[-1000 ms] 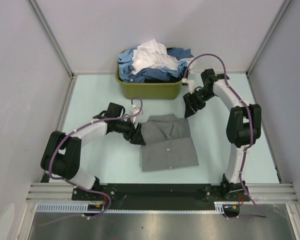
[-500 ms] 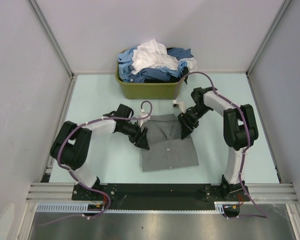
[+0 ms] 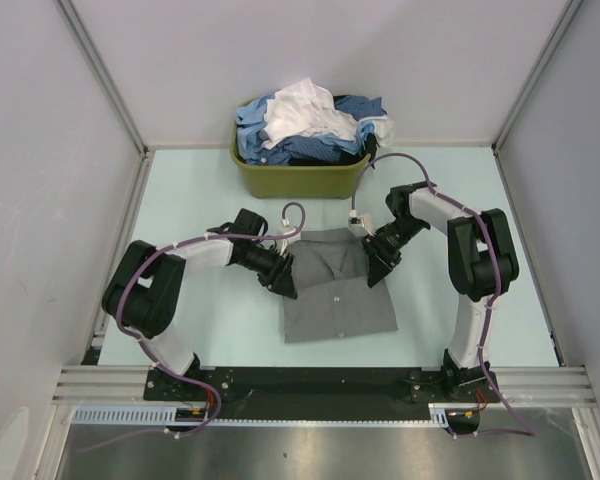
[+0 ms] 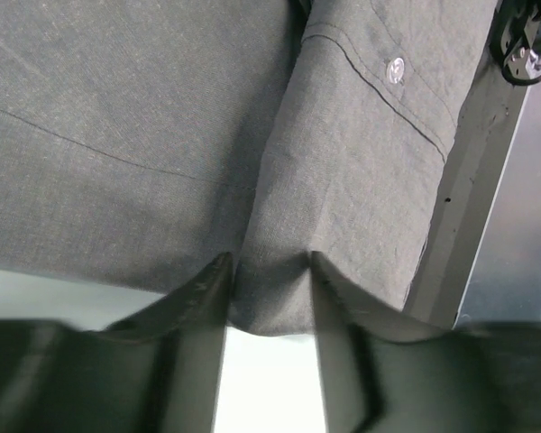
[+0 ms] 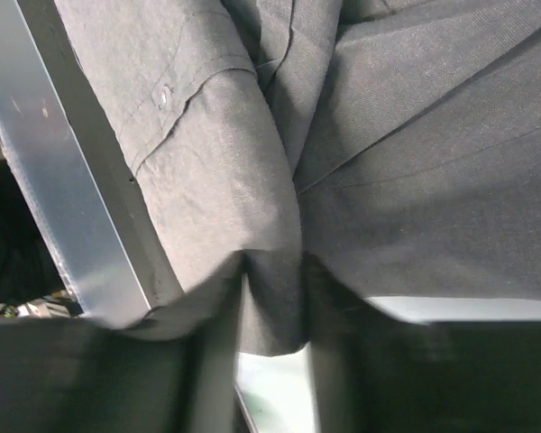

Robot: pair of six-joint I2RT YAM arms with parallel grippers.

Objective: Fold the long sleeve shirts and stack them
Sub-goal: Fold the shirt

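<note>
A plain mid-grey long sleeve shirt [image 3: 340, 300] lies folded into a rectangle on the pale table, collar towards the basket. My left gripper [image 3: 288, 285] is at its left edge and my right gripper [image 3: 373, 275] at its right edge, both about halfway down the shirt. In the left wrist view the left gripper [image 4: 269, 271] is closing on a bunched fold of grey cloth [image 4: 343, 180] between its fingers [image 4: 212, 289]. The right gripper [image 5: 272, 266] is likewise closing on a fold of the grey cloth [image 5: 433, 180]. More long sleeve shirts, white [image 3: 300, 110] and blue [image 3: 320, 145], are heaped in the basket.
An olive-green plastic basket [image 3: 300, 180] stands at the table's far middle, just beyond the grey shirt. Grey walls close in the table on the left, right and back. A metal rail [image 3: 320, 385] runs along the near edge by the arm bases.
The right arm swung down from beside the basket to the shirt's right edge. The left gripper shifted slightly at the left edge. Both sets of jaws have narrowed onto the cloth.
</note>
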